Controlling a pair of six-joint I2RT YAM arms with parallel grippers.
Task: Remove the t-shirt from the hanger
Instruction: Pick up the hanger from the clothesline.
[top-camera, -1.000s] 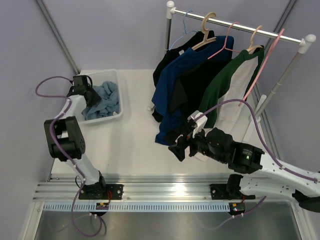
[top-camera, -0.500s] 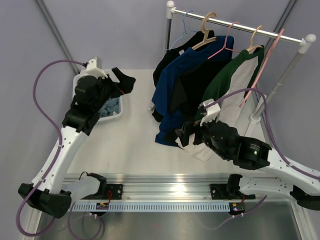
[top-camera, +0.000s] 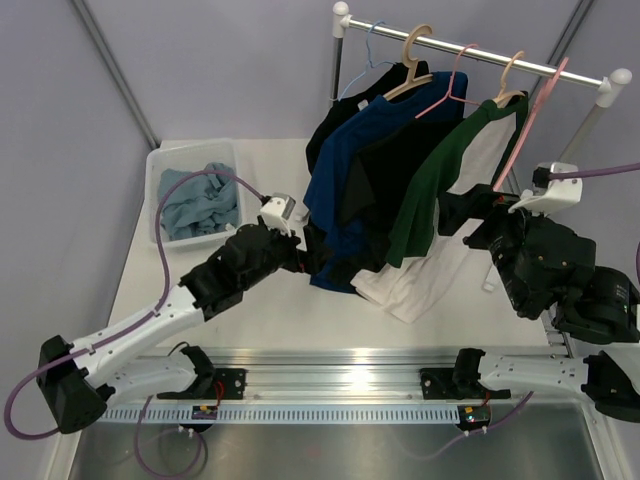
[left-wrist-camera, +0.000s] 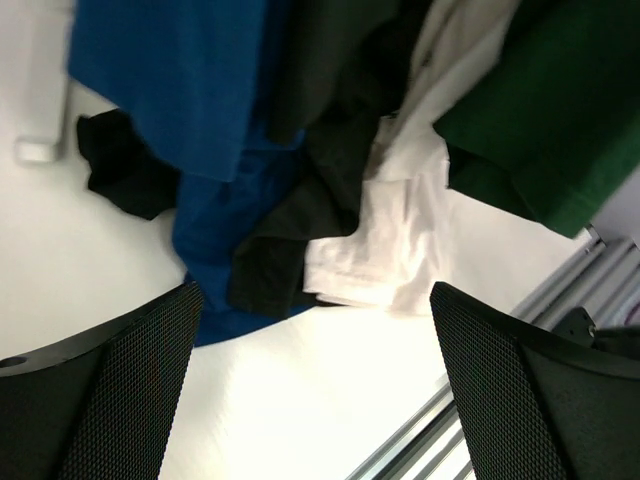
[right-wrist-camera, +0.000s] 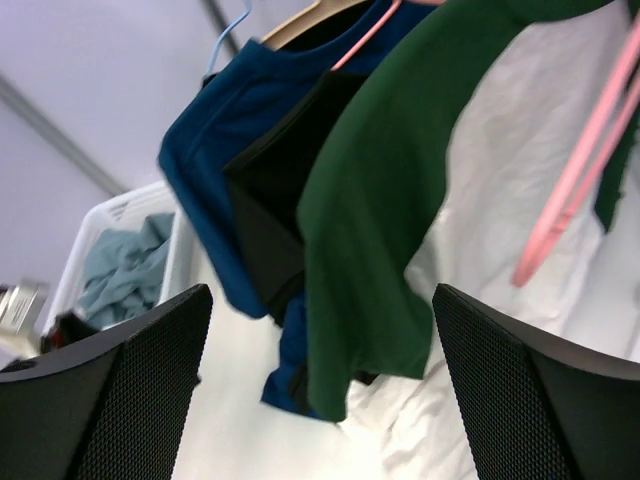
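Moved: in the last second my left arm has swung off the bin (top-camera: 160, 170) and across to the shirt hems. My right arm has lifted and drawn back to the right of the rack.
Pincers: the left pincer (left-wrist-camera: 315, 300) is released, jaws wide, nothing between them. The right pincer (right-wrist-camera: 320, 300) is the same.
Shirt: the blue shirt (top-camera: 345, 150) hangs on the wooden hanger (top-camera: 410, 60) from the rail (top-camera: 480, 52). It is crowded by a black shirt (top-camera: 385, 175), with a white shirt (top-camera: 405, 290) with green sleeves beyond. I take the white one with green sleeves as my target, though I cannot be sure which is meant.
Handling: light, limp cloth, I'd judge. It will stretch and drag rather than slide, and the hanger will swing if I tug.
Hold: pinch the hem or a sleeve low down with the left, and steady the shoulder near the collar with the right.
Edges: the hems overlap, so a deep bite could catch the black cloth too. The pink hangers sit close beside.
Room: there is open tabletop (top-camera: 260, 300) below and left of the hems. The right side is tight against the rack post.
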